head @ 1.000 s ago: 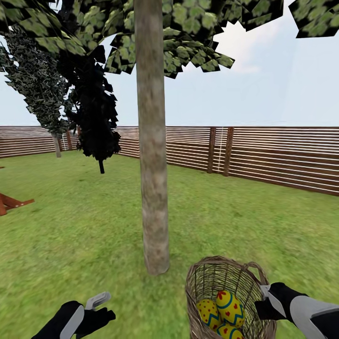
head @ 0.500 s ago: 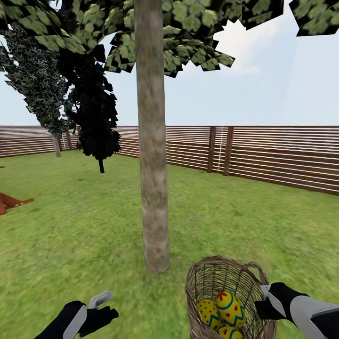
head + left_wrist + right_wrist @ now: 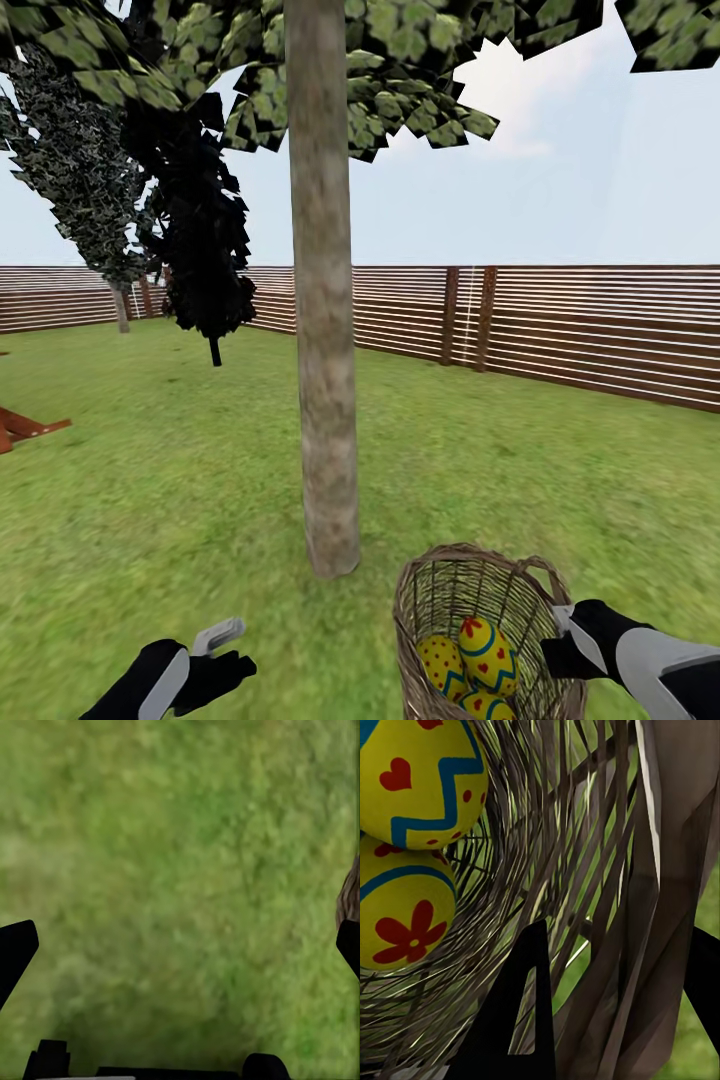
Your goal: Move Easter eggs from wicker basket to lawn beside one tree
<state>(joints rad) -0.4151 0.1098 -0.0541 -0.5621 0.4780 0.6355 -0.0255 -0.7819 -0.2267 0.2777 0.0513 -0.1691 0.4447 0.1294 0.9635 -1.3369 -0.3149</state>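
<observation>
The left gripper (image 3: 222, 650) hung spread over bare lawn (image 3: 150, 520), open grass all round it. The tree (image 3: 325, 400) stood just beyond the wicker basket (image 3: 440, 600), which held all three Easter eggs (image 3: 488, 655). The right gripper (image 3: 615, 1012), seen close, was clamped on the basket wall

Brown slatted fence (image 3: 560, 335) runs across the middle of the frame under a pale, hazy sky (image 3: 600, 190). A near-black conical tree (image 3: 200, 260) stands upper left, with reddish wooden beams (image 3: 25, 428) poking in at the left edge.
</observation>
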